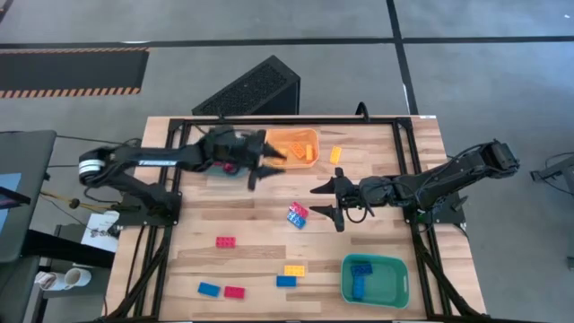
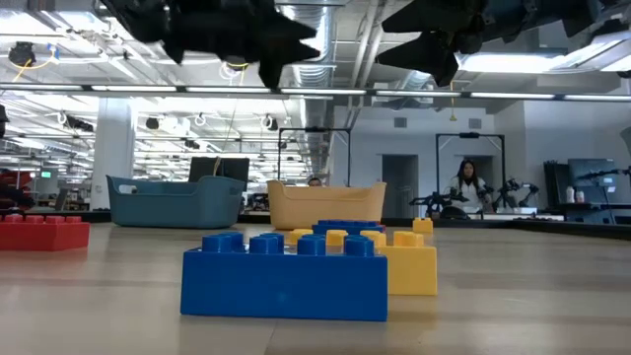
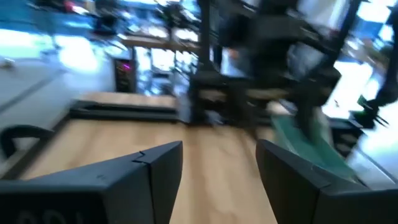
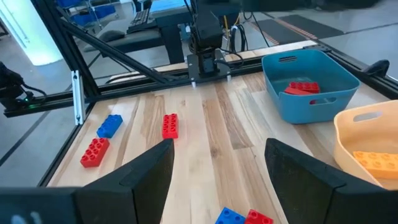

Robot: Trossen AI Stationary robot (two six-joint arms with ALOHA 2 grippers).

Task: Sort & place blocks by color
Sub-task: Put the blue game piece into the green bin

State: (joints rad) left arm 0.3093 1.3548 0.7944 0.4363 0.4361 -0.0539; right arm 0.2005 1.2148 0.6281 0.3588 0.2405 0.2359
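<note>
My right gripper (image 1: 330, 203) hangs with its jaws spread and empty near the middle of the table (image 1: 260, 256), just beside the joined blue-and-red block pair (image 1: 297, 214) that shows at the near edge of my right wrist view (image 4: 239, 217). My left gripper (image 1: 266, 160) is also spread and empty, moving fast, high over the left end of the orange bin (image 1: 291, 146), which already holds orange blocks (image 1: 300, 152); one orange block (image 1: 335, 154) lies on the wood just outside it. The remaining blocks are scattered toward the front: a red one (image 1: 225, 242), a yellow one (image 1: 294, 270) beside a blue one (image 1: 286, 282), and a blue (image 1: 208, 289) and red (image 1: 234, 292) pair of neighbours at the front left. The green bin (image 1: 375, 281) holds two blue blocks (image 1: 360, 270), and the blue bin (image 4: 309, 84) behind my left arm holds red ones (image 4: 302, 88). I judge the step in hand to be my right gripper taking the pair beside it. To do it well I should centre my fingers over the block's short sides, descend straight until the tips nearly meet the wood, and close squarely so the studs do not twist it. Since the two colours look stuck together, they may need separating before either goes into a bin.
</note>
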